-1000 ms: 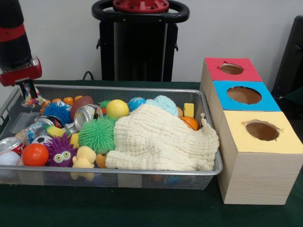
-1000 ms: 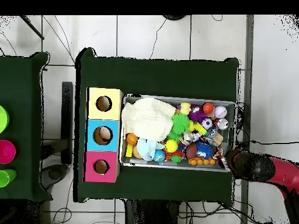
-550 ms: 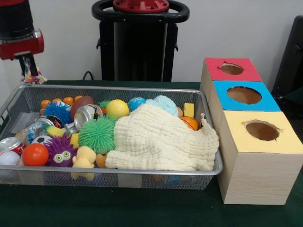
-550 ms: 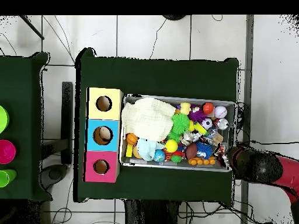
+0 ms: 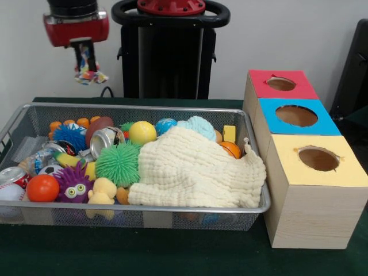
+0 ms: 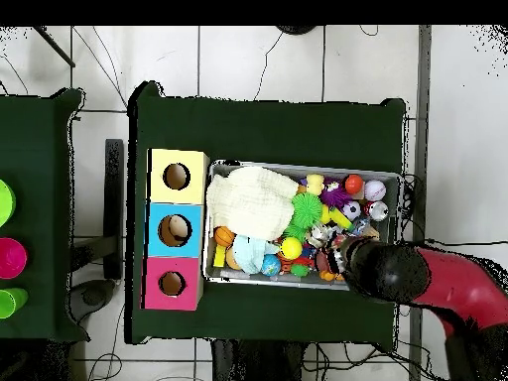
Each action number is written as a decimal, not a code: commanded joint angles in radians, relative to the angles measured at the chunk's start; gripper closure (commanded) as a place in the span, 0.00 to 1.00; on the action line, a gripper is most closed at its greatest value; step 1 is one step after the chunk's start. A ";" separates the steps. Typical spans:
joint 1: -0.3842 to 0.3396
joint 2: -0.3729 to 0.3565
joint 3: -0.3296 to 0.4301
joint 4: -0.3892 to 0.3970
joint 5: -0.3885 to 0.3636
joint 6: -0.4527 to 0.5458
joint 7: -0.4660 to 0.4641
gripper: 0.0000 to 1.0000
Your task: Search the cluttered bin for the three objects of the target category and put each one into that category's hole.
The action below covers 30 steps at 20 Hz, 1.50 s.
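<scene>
My gripper point(image 5: 85, 60) hangs high above the far left part of the wire mesh bin point(image 5: 253, 207), shut on a crumpled, many-coloured wrapper point(image 5: 87, 73) that dangles below its fingers. In the overhead view the red and black arm point(image 6: 397, 273) covers the bin's lower right corner and hides the gripper and wrapper. Three wooden boxes with round holes stand beside the bin: a red-topped box point(image 5: 259, 86), a blue-topped box point(image 5: 270, 118) and a yellow-topped box point(image 5: 345, 172).
A cream cloth point(image 5: 195, 169) covers the bin's half nearest the boxes. The other half holds a silver can point(image 5: 105, 139), a red-and-white can point(image 5: 11, 174), a green spiky ball point(image 5: 118, 164), an orange ball point(image 5: 42, 188), a purple monster toy point(image 5: 73, 185) and several more balls.
The gripper has risen out of the bin's far left corner with the wrapper in it and moved towards the boxes. The bin's contents have not shifted.
</scene>
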 commanded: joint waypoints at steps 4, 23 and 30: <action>0.252 -0.154 -0.171 0.173 0.171 -0.103 0.552 1.00; 0.718 0.033 -0.415 0.041 0.251 -0.318 0.983 1.00; 0.808 0.129 -0.481 -0.051 0.295 -0.363 1.024 1.00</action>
